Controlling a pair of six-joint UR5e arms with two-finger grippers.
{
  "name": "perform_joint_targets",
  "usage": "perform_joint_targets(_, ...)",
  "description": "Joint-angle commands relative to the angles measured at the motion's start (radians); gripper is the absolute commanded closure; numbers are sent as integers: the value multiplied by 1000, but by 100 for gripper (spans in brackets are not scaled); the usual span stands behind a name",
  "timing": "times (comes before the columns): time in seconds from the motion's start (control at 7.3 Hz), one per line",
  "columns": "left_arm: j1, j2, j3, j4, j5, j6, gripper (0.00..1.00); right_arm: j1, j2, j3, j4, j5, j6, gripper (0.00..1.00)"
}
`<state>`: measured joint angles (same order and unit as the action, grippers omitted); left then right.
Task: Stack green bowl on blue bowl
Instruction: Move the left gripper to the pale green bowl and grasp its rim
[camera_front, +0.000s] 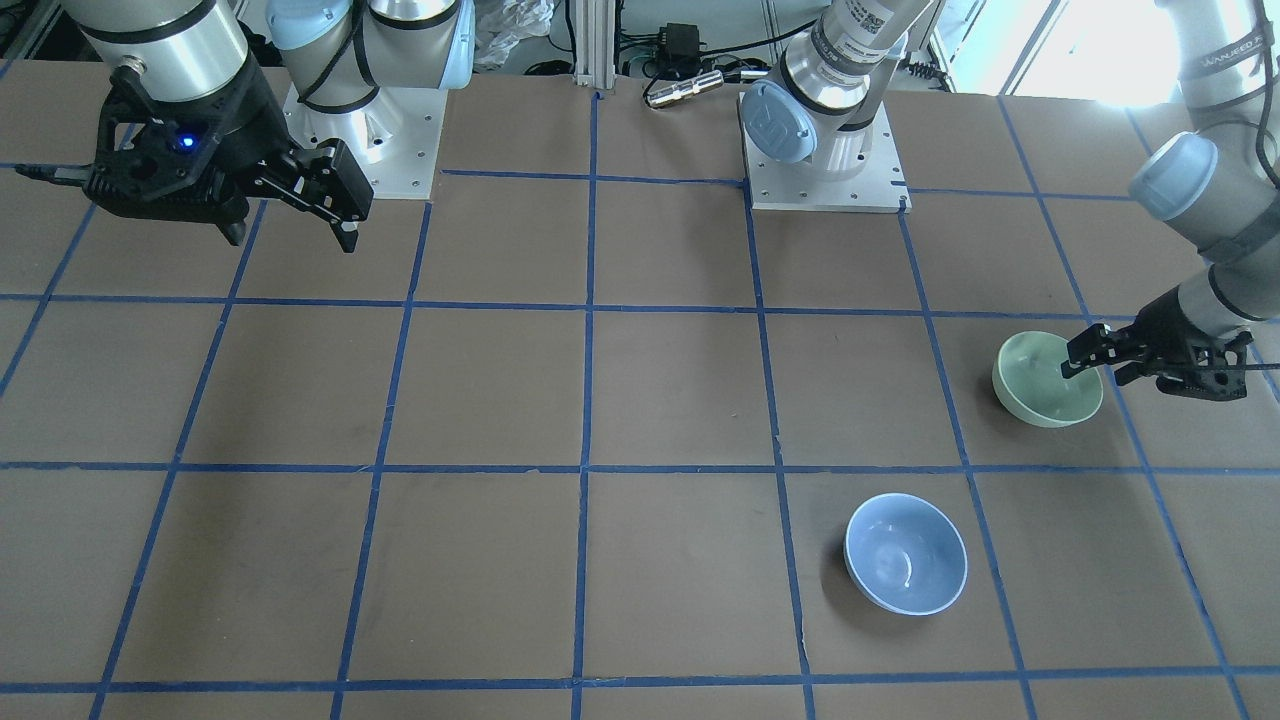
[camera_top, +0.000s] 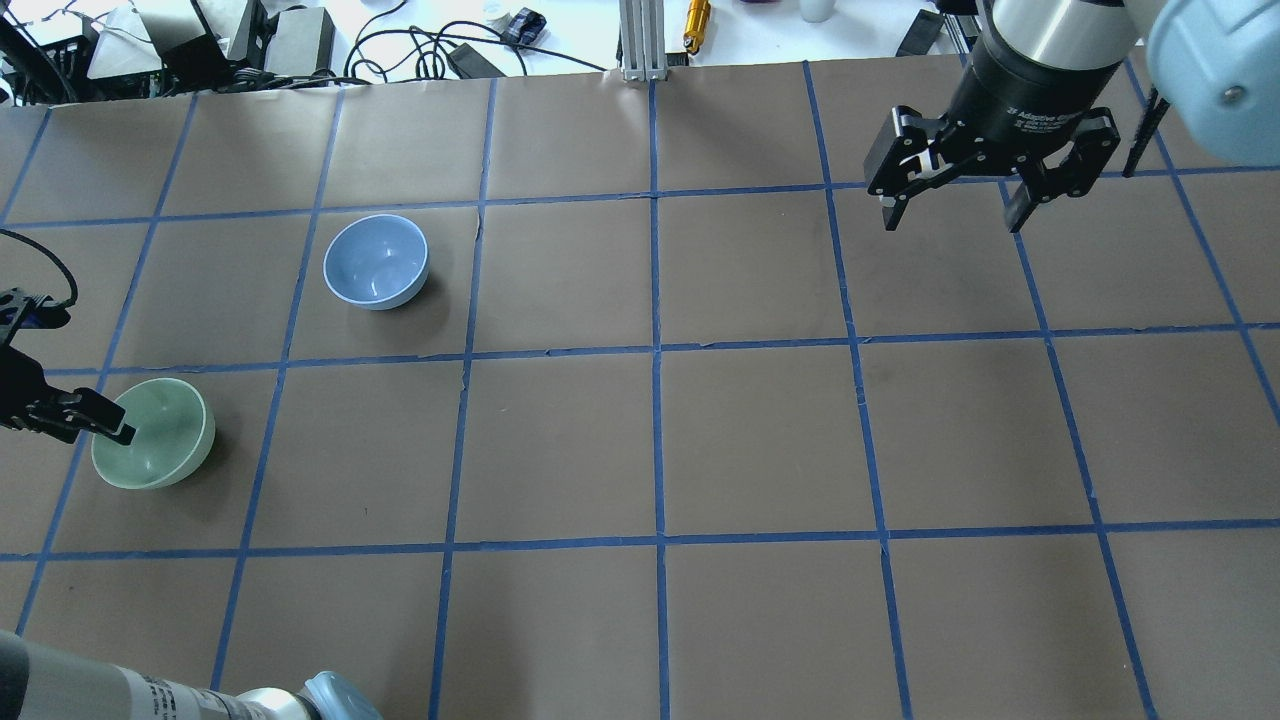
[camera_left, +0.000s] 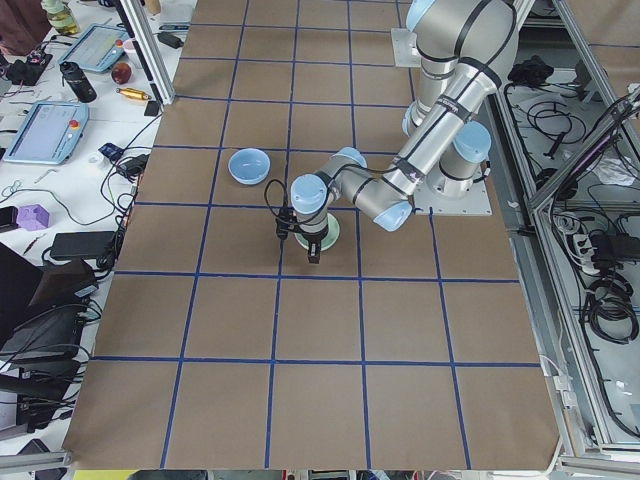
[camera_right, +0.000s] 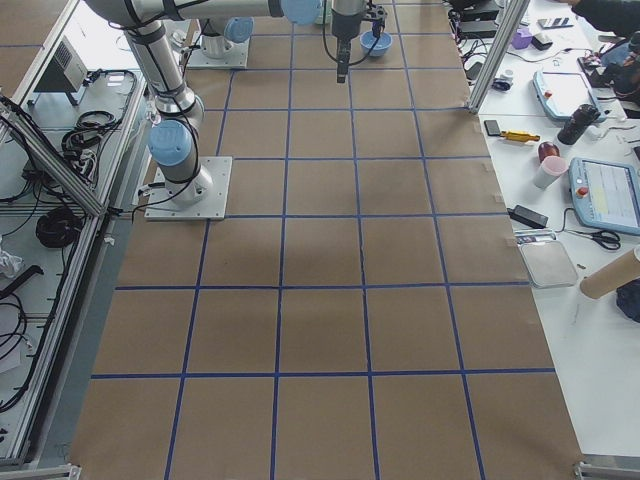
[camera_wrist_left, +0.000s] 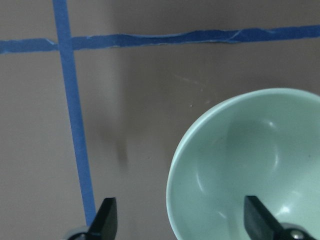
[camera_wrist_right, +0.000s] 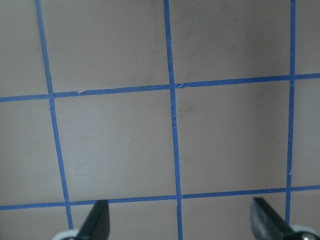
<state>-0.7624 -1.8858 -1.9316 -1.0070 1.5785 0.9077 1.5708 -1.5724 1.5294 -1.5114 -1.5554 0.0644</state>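
Room: I see a work room, with cables (camera_top: 400, 45) piled just past the table's far edge.
Table (camera_top: 760, 430): It is flat and covered in brown paper. Blue tape lines (camera_top: 655, 350) cut it into squares.
Green bowl (camera_top: 153, 433): It sits upright on the table, close to the left end. I am reaching to grip it by its rim.
Blue bowl (camera_top: 376, 261): It sits upright near the green bowl but does not touch it. It is empty, so I think it is ready to take the green one.
Left gripper (camera_wrist_left: 182, 220): It is down at the green bowl's rim with its fingers spread wide. One finger is inside the bowl and one is outside. I think this is so it can pinch the wall and lift. It is not pinching yet.
Right gripper (camera_top: 952, 218): It hangs high, well apart from the green bowl. Its fingers are spread and hold nothing. I think it is waiting out of the way.
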Motion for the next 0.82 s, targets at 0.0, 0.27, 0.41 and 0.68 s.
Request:
perform_joint_targets(0.0, 0, -13, 0, 15, -3, 17, 68, 0, 0, 0, 0, 0, 0, 0)
perform_joint_targets(0.27, 0, -13, 0, 13, -11, 19, 84, 0, 0, 2, -1, 0, 0, 0)
perform_joint_targets(0.41, 0, -13, 2, 7, -9, 19, 90, 0, 0, 0, 0, 0, 0, 0)
perform_joint_targets(0.68, 0, 11, 16, -5, -14, 1, 99, 0, 0, 0, -1, 0, 0, 0)
